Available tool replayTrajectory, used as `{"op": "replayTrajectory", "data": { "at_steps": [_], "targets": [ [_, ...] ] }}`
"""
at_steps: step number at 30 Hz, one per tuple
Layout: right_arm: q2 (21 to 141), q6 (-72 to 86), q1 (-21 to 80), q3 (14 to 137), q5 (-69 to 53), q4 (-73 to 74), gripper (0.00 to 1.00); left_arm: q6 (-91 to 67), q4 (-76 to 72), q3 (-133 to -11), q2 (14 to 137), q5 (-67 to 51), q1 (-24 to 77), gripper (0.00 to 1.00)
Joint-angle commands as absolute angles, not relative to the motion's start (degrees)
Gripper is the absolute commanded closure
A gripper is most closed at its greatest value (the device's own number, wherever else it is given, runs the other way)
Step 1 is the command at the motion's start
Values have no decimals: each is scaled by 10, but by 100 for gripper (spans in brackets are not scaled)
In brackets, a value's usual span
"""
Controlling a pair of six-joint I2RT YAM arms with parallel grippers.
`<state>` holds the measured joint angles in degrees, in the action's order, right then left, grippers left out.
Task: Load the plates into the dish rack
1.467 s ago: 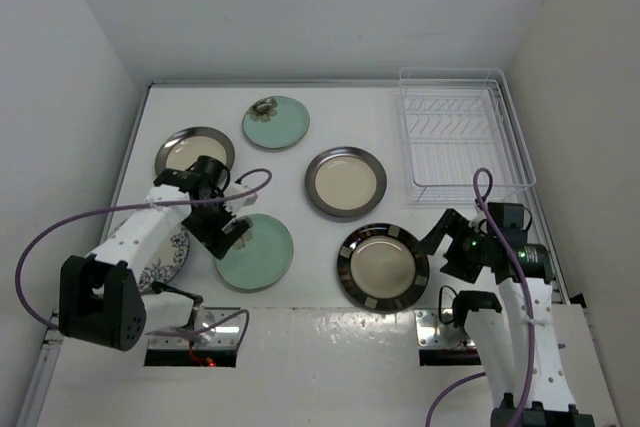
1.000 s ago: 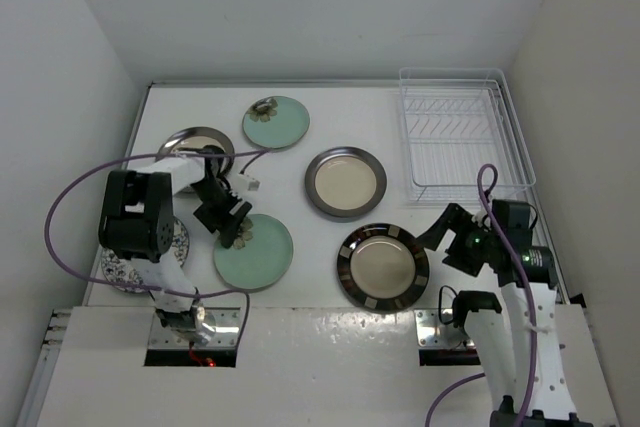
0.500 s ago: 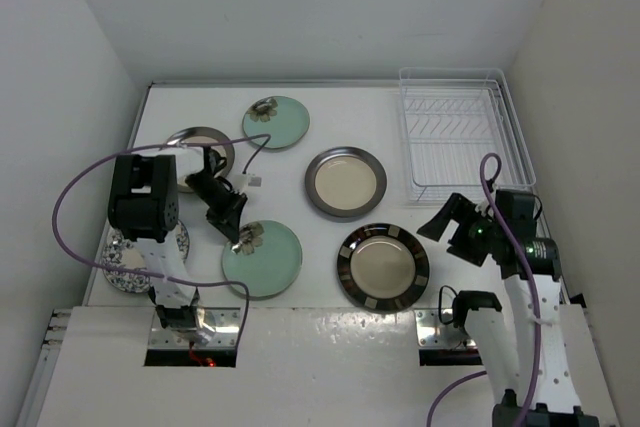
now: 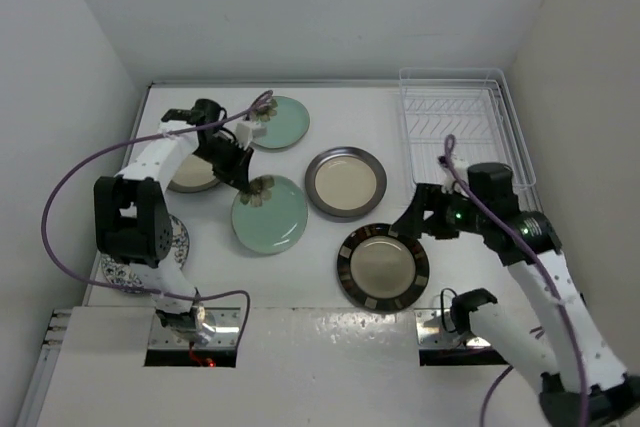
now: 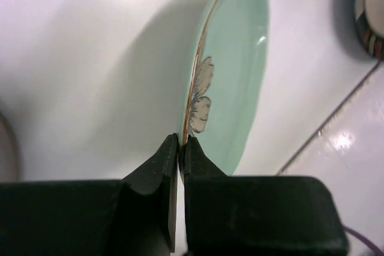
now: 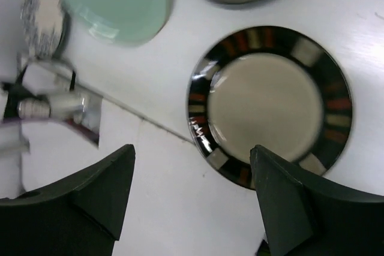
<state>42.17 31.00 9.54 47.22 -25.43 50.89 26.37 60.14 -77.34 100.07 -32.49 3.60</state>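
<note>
- Mint-green plate (image 4: 275, 217) with a flower mark sits well to the left of the dish rack (image 4: 455, 127), near the middle of the table (image 4: 300, 292).
- From above, the plate shows as almost a full circle, face up. Its flower mark is on the rim turned toward the back wall.
- Left gripper (image 5: 181, 148) is pinched shut on that flowered rim. The wrist view looks along the plate's thin edge, which is tilted clear of the table, with a shadow beside it.
- Dish rack stands at the far right corner, its thin prongs upright in rows.
- Between the held plate and the rack lies a cream plate (image 4: 346, 182) with a dark-grey rim.
- Nearer than the rack, the right gripper (image 6: 192, 151) hangs with its fingers spread wide, gripping nothing, over the black-banded plate (image 4: 383, 265).
- Farther left of the rack are a second mint-green plate (image 4: 285, 125) and another cream plate (image 4: 195, 179), the latter partly under the left arm.
- Farthest from the rack is the blue-floral plate (image 6: 39, 10), blurred.
</note>
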Motion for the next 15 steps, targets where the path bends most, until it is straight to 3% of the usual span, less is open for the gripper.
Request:
{"op": "replayTrajectory", "data": {
  "at_steps": [1, 3, 4, 6, 15],
  "targets": [
    [506, 286, 254, 551, -171, 444, 23, 220, 574, -819, 958, -356, 58, 100],
    [610, 276, 315, 603, -111, 439, 17, 215, 574, -825, 958, -370, 65, 100],
    [638, 253, 393, 617, -64, 434, 16, 214, 574, -825, 963, -370, 70, 100],
    [718, 223, 423, 649, -41, 417, 14, 214, 579, -831, 963, -365, 76, 100],
    [853, 145, 382, 718, -114, 231, 9, 254, 621, -902, 935, -415, 104, 100]
  ]
}}
